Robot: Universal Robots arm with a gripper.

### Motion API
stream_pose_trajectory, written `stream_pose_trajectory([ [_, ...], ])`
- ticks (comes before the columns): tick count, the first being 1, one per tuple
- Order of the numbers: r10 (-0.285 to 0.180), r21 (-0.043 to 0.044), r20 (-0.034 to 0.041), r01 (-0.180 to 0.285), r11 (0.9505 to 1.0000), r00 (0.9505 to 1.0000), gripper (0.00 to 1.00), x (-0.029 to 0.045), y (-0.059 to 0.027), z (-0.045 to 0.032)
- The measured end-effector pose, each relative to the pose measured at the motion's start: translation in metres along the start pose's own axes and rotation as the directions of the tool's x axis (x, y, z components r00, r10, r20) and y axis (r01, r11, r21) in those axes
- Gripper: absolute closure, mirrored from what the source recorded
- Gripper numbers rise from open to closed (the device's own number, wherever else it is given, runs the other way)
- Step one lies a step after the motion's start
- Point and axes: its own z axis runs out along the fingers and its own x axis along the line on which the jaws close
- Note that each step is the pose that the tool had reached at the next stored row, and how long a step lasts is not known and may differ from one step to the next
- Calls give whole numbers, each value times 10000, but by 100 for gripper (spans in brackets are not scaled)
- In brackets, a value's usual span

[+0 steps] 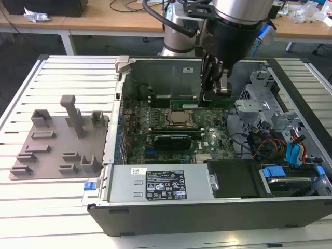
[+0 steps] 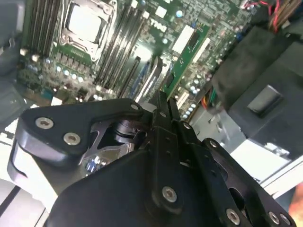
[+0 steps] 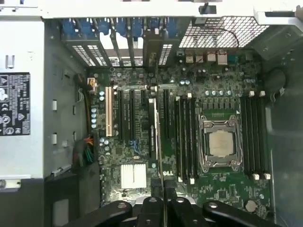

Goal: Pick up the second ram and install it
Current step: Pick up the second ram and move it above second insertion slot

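In the exterior view the gripper (image 1: 217, 95) reaches down into the open computer case (image 1: 207, 218) in the upper middle of the frame, towards the exterior view's right. The case lies on a slatted white table (image 1: 67, 72). Both wrist views show the jaws clenched on the second ram (image 2: 187, 52), a thin green board. The fingertips (image 2: 160, 105) pinch it near its middle and it juts out on both sides of them. In the first wrist view the ram (image 3: 155, 137) is seen edge-on. It runs parallel to the black memory slots (image 3: 185, 137) and lies between them and the black expansion slots (image 3: 127, 118). The CPU socket (image 3: 220, 142) sits on the far side of those memory slots. Whether the board's lower edge already touches a slot cannot be told. The grey plastic plate with upright blocks (image 1: 62, 140) rests on the table at the exterior view's left, well apart from the gripper. The silver power supply (image 1: 161, 184) fills the near side of the case, in the lower middle of the frame.
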Motion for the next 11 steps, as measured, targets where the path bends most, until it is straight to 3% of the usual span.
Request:
stream_pose_trajectory([
  [2,-3,-2,47,3,10000,10000,87,-194,5,35],
  [3,-6,-3,81,6,10000,10000,87,-246,6,46],
  [4,-11,-5,149,11,10000,9999,87,-353,6,100],
  [7,-10,-6,148,10,10000,9999,87,-360,1,159],
  [11,-9,-6,149,9,10000,9999,87,-360,1,160],
])
